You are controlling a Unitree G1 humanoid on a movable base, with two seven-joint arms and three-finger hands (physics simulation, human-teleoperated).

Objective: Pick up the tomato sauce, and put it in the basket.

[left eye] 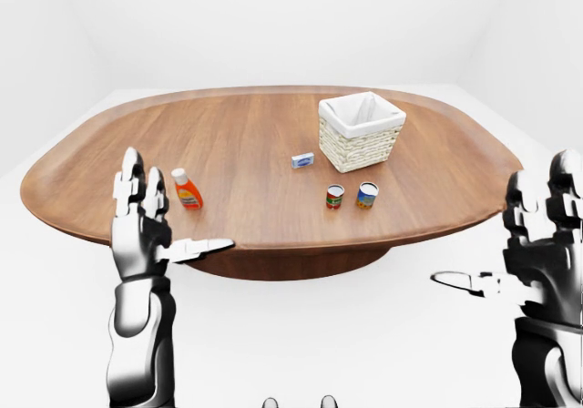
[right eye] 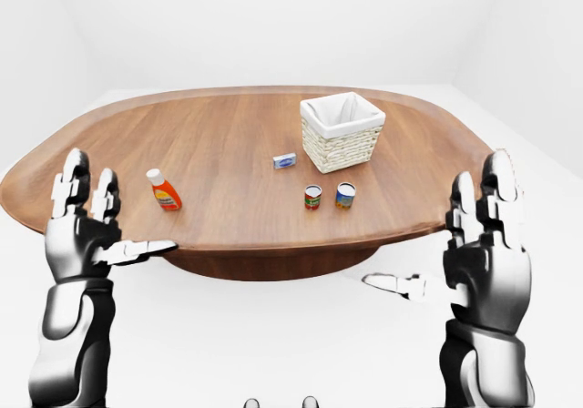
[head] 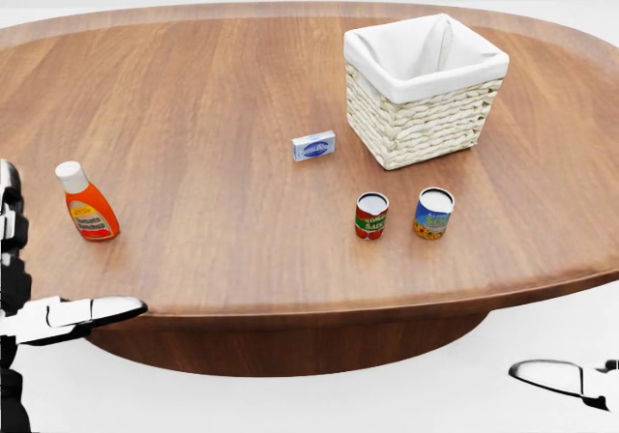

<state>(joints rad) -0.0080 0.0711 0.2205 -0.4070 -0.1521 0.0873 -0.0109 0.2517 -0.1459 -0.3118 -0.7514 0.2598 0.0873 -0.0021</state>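
Orange tomato sauce bottle with white cap (head: 87,205) untouched on bench; white-lined wicker basket (head: 423,88) empty; both robot hands spread, holding nothing.

Tomato sauce can (head: 370,216): small, red and green label, pale top, standing upright on the tabletop (head: 213,114), just left of a blue-labelled can in the head view. Basket (head: 424,90): square, woven wicker, white cloth lining, upright, open, above and right of the can.

Bright even render light, sharp focus, soft shadows, faint tabletop (head: 213,114) sheen
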